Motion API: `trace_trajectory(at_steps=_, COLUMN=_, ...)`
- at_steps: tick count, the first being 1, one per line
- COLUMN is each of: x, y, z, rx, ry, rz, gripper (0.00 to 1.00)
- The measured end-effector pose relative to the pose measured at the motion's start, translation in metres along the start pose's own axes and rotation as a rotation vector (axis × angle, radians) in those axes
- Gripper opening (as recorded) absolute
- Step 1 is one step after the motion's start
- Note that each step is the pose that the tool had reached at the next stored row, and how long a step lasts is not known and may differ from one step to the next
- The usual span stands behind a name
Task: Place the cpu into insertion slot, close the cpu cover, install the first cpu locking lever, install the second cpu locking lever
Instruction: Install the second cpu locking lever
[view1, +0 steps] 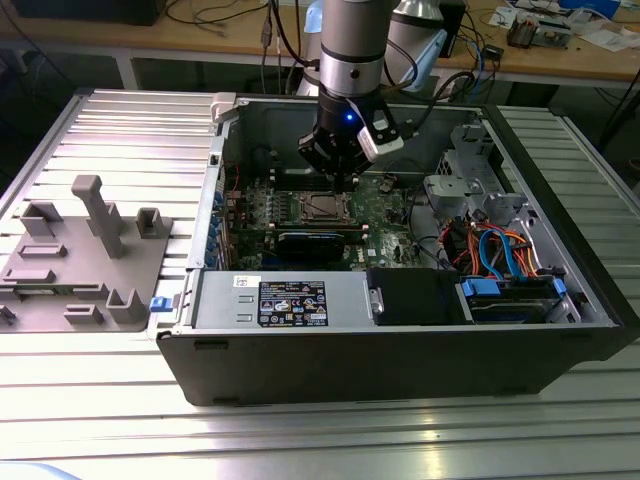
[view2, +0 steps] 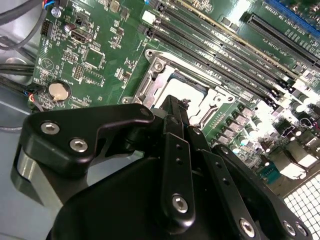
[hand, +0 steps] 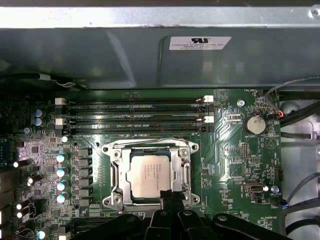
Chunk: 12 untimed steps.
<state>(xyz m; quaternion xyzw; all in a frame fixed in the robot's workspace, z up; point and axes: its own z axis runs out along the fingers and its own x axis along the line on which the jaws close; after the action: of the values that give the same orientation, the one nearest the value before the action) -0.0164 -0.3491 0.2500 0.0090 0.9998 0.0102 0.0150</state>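
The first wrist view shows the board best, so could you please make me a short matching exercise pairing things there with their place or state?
Things:
1. chip
2. metal frame
3. coin battery
4. gripper

Descriptions:
A. round and silver, near the grey cables
B. lying in the socket, silver top up
C. closed down around the chip
D. black, at the socket's edge

Pairs: 1-B, 2-C, 3-A, 4-D

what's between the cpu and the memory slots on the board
In the first wrist view, the cpu cover's metal edge lies between the cpu and the memory slots.
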Motion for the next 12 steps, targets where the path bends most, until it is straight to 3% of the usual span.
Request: trace_trajectory(at_steps=12, x=-0.0001, y=-0.0027, z=0.0000, rx=0.0000, ry=0.0000, rz=0.000, gripper=0.11)
